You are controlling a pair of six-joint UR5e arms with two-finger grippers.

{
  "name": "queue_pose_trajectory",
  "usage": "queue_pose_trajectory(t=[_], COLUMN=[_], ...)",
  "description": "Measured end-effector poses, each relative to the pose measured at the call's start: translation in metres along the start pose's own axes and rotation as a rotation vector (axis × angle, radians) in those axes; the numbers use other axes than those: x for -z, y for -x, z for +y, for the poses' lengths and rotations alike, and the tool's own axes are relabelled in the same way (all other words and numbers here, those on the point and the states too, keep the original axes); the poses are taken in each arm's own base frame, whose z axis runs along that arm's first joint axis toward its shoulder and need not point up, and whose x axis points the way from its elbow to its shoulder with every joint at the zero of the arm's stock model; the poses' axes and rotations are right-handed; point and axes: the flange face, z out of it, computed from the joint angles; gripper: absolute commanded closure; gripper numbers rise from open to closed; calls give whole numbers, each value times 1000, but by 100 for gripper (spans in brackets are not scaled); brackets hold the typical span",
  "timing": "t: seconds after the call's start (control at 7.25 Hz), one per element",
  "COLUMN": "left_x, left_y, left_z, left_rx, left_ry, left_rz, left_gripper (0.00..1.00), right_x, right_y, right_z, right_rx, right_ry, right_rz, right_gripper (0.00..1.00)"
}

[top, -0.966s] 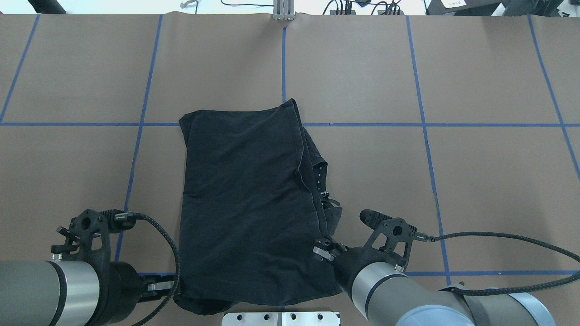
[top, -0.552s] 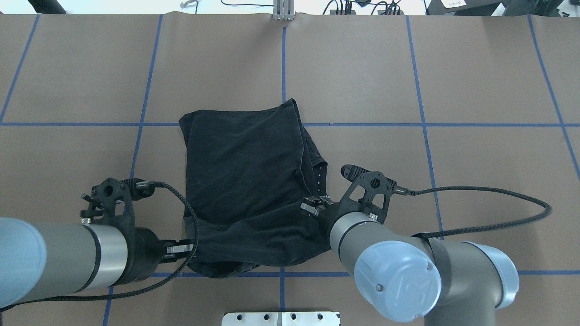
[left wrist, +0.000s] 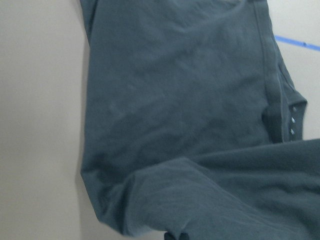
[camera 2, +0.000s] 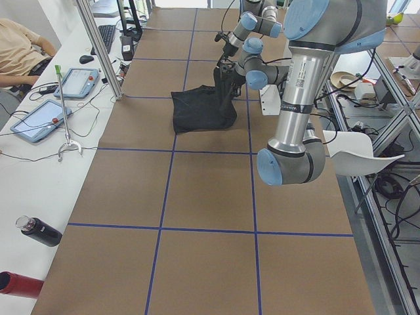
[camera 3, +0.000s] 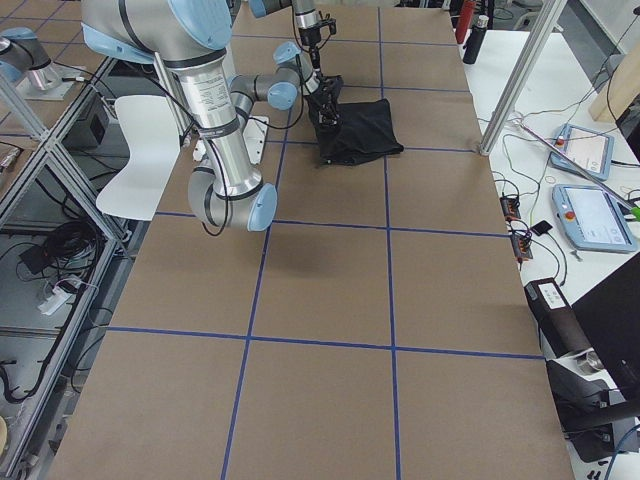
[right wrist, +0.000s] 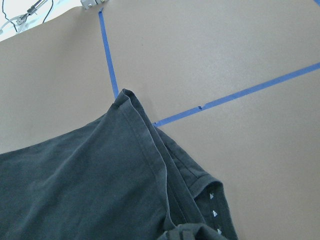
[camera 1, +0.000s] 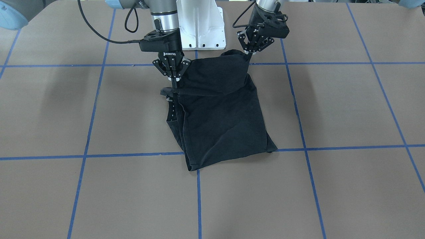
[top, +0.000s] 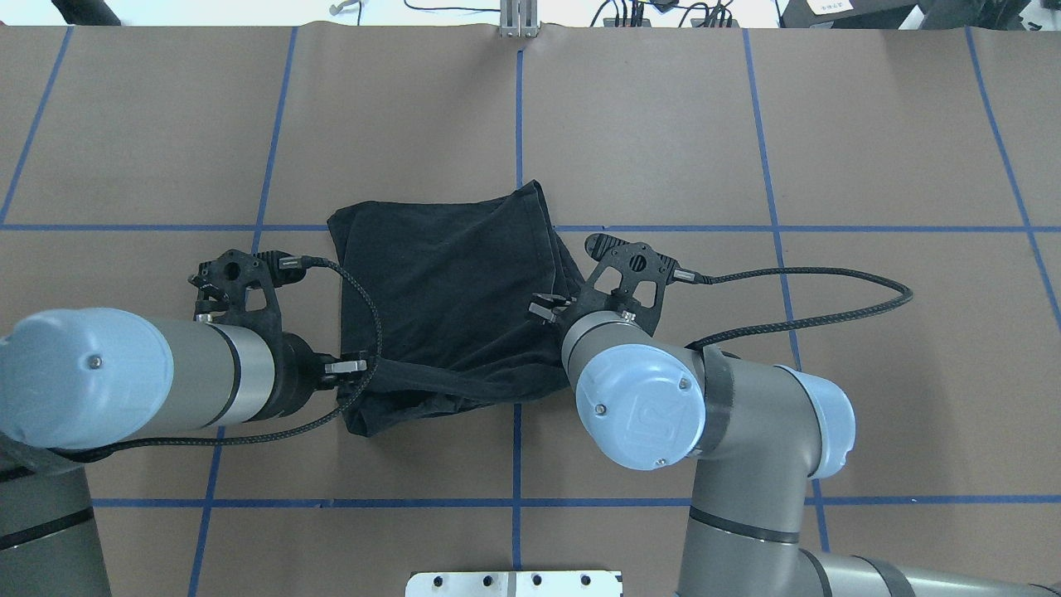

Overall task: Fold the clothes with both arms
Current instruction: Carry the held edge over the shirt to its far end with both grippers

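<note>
Aloft, T-shirt edge (camera 1: 215, 71) between both tools (camera 1: 248, 53) (camera 1: 175, 79)

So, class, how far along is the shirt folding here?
Partway: the shirt is still being folded. In hand: left gripper and right gripper pinch its near corners, raised off the table. Left: lay that edge onto the far edge, then release.

Bright, even light; soft wrist-view blur

Between our left claw (camera 1: 249, 52) and right claw (camera 1: 175, 79) we see the raised T-shirt (camera 1: 222, 119) edge barring passage; ahead of both lies its flat part; outward of each, only bare table (camera 1: 332, 109).
</note>
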Motion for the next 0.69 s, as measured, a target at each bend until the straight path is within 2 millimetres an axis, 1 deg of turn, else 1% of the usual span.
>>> queue_pose_trajectory(t=[0.14,0.28,0.41,0.69], left_x=[4,3,-11,-47], left_y=[8,14,16,19], left_z=[-22,-44,-66,-105], left_rx=[-12,-20,-25,-25], left_ry=[-39,-72,-98,-129], left_rz=[-12,-31,-63,-125], left_gripper=[100,100,100,100], right_x=[-12,-25,-43,-87], right_y=[13,25,37,58], right_z=[-9,-17,-23,-35], right_rx=[-3,-6,-9,-4], right_ry=[-19,-35,-51,-80], right_rz=[15,31,44,46], right_gripper=[100,100,100,100])
